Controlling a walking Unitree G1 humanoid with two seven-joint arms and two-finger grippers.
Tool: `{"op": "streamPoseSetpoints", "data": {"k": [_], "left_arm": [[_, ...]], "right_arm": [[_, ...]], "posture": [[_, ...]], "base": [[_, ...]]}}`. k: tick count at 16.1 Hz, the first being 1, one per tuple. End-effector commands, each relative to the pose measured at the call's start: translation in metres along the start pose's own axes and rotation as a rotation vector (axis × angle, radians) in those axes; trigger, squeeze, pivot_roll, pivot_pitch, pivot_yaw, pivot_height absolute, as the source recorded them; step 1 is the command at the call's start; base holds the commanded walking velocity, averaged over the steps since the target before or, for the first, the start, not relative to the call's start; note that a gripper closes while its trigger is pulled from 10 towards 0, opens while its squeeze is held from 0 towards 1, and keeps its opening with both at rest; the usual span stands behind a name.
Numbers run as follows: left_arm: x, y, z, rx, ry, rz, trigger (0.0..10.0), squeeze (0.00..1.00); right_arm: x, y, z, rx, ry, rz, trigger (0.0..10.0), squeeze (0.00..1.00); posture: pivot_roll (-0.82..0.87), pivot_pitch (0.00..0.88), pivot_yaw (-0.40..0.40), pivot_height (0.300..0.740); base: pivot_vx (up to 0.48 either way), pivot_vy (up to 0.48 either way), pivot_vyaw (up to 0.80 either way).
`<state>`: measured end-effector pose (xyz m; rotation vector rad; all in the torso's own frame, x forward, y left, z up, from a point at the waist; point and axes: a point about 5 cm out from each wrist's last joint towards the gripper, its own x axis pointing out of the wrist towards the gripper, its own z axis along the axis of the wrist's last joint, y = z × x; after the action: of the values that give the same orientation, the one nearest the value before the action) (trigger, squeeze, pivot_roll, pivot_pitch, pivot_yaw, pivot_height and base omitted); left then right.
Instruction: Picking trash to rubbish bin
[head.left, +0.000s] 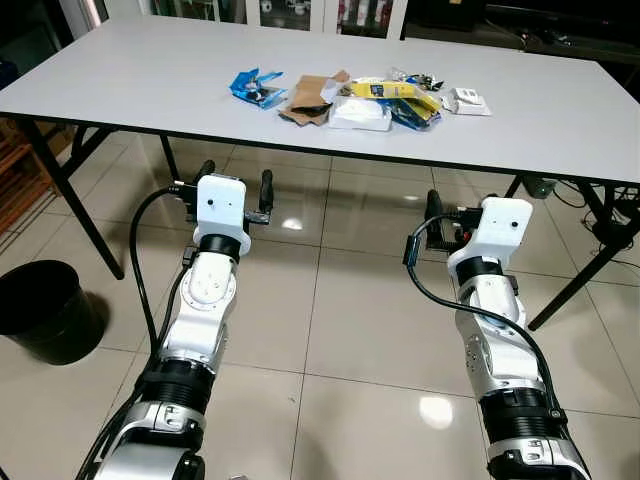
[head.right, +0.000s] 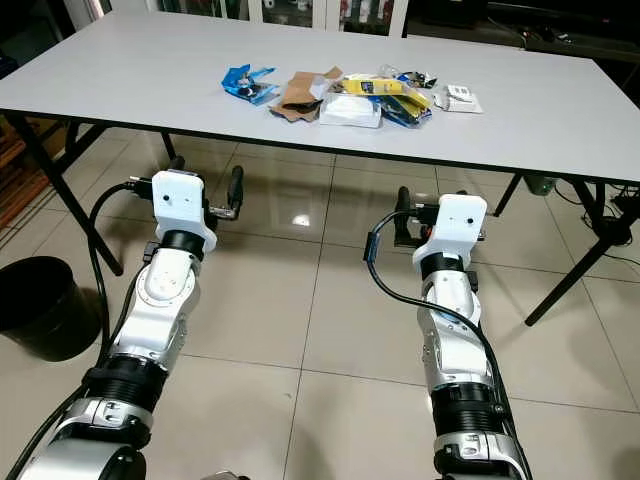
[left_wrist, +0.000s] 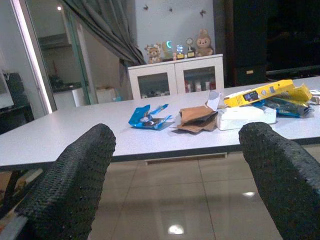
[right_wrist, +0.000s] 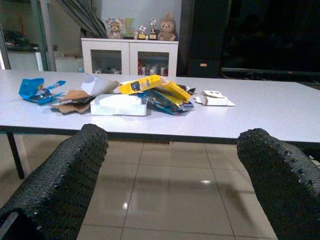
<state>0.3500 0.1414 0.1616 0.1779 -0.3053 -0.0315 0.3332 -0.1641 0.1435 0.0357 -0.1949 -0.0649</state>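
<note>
Trash waits on the table, both pincers empty.

The trash pile (head.left: 360, 98) lies on the white table (head.left: 140, 80), up ahead of both arms. The left pincer (head.left: 235, 190) and right pincer (right_wrist: 165, 165) are wide open in front of the table edge, likely ready to reach forward. The black bin (head.left: 40, 310) stands on the floor to the left.

A: What's cut off?
B: The black bin (head.left: 45, 310) runs past the picture's left edge, and the desk (head.left: 120, 80) past both sides.
A: And the trash?
B: The yellow packet (head.left: 392, 91) partly covers the blue wrapper (head.left: 410, 115) beneath it.
</note>
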Motion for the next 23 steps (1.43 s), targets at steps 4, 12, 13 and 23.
{"op": "streamPoseSetpoints", "data": {"k": [4,12,13,23], "left_arm": [[-0.0031,-0.0026,-0.0002,0.007,0.013,0.016,10.0,0.0],[-0.0039,0.0002,-0.0022,0.003,0.045,0.031,10.0,0.0],[-0.0037,0.0005,-0.0019,0.004,0.046,0.031,10.0,0.0],[-0.0031,0.0009,-0.0011,0.01,0.054,0.011,10.0,0.0]], "right_arm": [[-0.0015,0.0047,0.0016,0.001,0.009,0.022,10.0,0.0],[-0.0004,0.0092,0.0025,0.01,0.033,0.041,10.0,0.0],[-0.0003,0.0094,0.0027,0.009,0.034,0.041,10.0,0.0],[-0.0015,0.0102,0.0009,0.016,0.045,0.039,10.0,0.0]], "posture": [[0.0,0.0,-0.034,0.74],[0.0,0.04,-0.043,0.74],[0.0,0.043,-0.044,0.74],[0.0,0.053,-0.035,0.74]], "base": [[0.101,0.0,0.0],[0.48,0.0,0.0],[0.48,0.0,0.0],[0.48,0.0,0.0]]}}
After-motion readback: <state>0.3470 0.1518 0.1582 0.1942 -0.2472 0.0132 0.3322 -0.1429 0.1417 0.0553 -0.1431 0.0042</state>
